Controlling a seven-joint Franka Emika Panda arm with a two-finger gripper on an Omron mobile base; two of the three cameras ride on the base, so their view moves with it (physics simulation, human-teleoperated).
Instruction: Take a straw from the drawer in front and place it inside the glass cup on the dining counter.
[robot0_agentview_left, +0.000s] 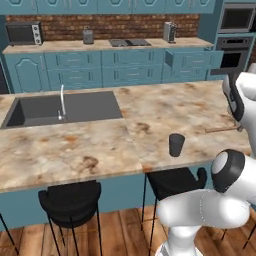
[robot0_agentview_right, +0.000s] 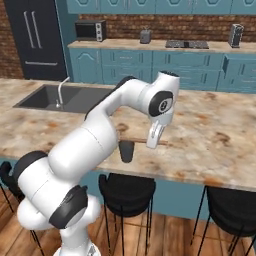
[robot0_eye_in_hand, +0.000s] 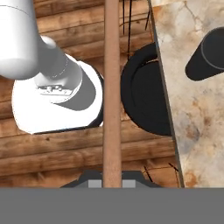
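One straw (robot0_eye_in_hand: 112, 87), thin and tan-orange, is clamped between the fingers of the gripper (robot0_agentview_right: 155, 141), which are clenched on its lower end; in the hand view it rises out from between the finger tips at the bottom centre and runs straight up the middle to the top edge. In the right base view the straw lies roughly level above the stone top, its long axis running left to right, a short length sticking out on each side of the white hand; its left part runs toward the glass cup (robot0_agentview_right: 127, 151) and on past the rim, behind it, to the arm's edge, though I cannot tell if it touches the cup. In the left base view the straw (robot0_agentview_left: 221, 129) shows as a nearly level stick over the counter's right part, well apart from the cup (robot0_agentview_left: 176, 144), with its right end hidden by the arm. The dark smoky cup stands upright near the front edge of the dining counter (robot0_agentview_left: 75, 150), which also carries a dark inset sink (robot0_agentview_left: 65, 107) with a silver tap (robot0_agentview_left: 62, 101). Black stools (robot0_agentview_left: 70, 202) stand under the counter's edge. Behind, on the far teal cabinet run, the drawer (robot0_agentview_left: 192, 59) stands pulled out.
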